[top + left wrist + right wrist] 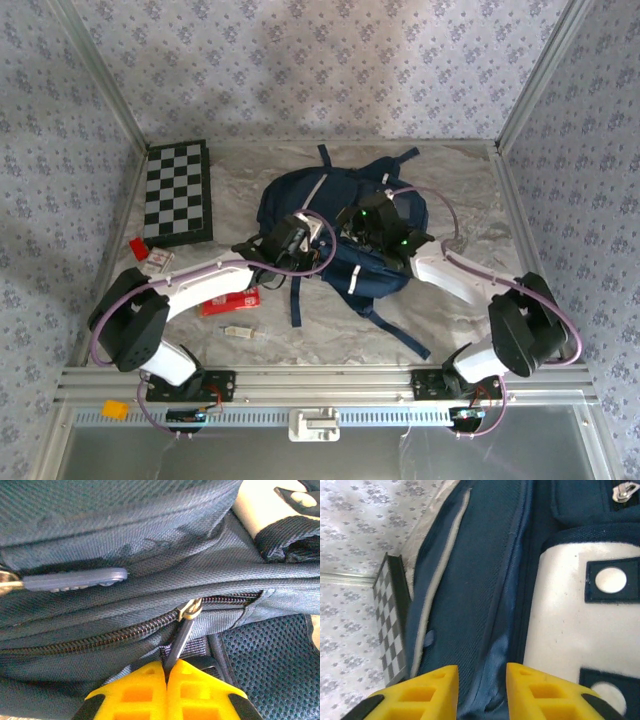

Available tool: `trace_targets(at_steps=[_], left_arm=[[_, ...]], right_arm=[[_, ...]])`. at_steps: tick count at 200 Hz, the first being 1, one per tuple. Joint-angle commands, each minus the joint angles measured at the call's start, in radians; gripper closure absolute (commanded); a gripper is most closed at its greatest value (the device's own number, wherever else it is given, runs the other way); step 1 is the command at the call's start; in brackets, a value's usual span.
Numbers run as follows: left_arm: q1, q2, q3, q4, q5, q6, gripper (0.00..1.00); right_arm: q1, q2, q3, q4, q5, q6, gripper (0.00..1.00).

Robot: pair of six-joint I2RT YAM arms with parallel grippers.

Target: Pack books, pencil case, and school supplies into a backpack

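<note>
The navy backpack (340,215) lies flat in the middle of the table, with both grippers on top of it. My left gripper (167,667) is shut on the dark zipper pull (179,642), which hangs from a brass slider (189,610) on a closed black zip. My right gripper (482,672) stands open over the bag, and a loose fold of blue fabric (492,660) runs between its yellow fingers beside the pale front patch (565,620). The red pencil case (230,300) lies under the left arm. A small pale stick-like supply (238,331) rests near it. The books are out of view.
A black-and-white chequered board (178,192) lies at the back left. A tiny red block (138,247) and a white card (158,262) sit in front of it. Backpack straps (395,330) trail toward the near edge. Patterned walls close in three sides.
</note>
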Motion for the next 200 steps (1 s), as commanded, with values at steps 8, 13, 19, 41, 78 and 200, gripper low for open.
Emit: trace_targets(at_steps=[8,13,19,41,78,200], left_arm=[[0.020,-0.025,0.036,0.014,-0.034,-0.032,1.00],[0.020,-0.026,0.036,0.013,-0.035,-0.035,1.00],[0.019,-0.025,0.038,0.011,-0.035,-0.036,1.00],[0.020,-0.023,0.038,0.001,-0.052,-0.033,1.00],[0.019,-0.020,0.043,-0.001,-0.007,-0.040,1.00],[-0.210,0.108,0.184,-0.073,0.098,-0.137,1.00]], right_arm=[[0.025,-0.106,-0.035,-0.045,-0.059,-0.068,0.50],[0.035,-0.117,-0.044,-0.062,-0.063,-0.072,0.49],[0.050,-0.132,-0.059,-0.077,-0.066,-0.075,0.47],[0.102,-0.196,-0.145,-0.101,-0.050,-0.052,0.46],[0.139,-0.231,-0.289,-0.065,-0.025,-0.014,0.55],[-0.363,-0.173,-0.267,-0.134,-0.153,-0.337,0.60]])
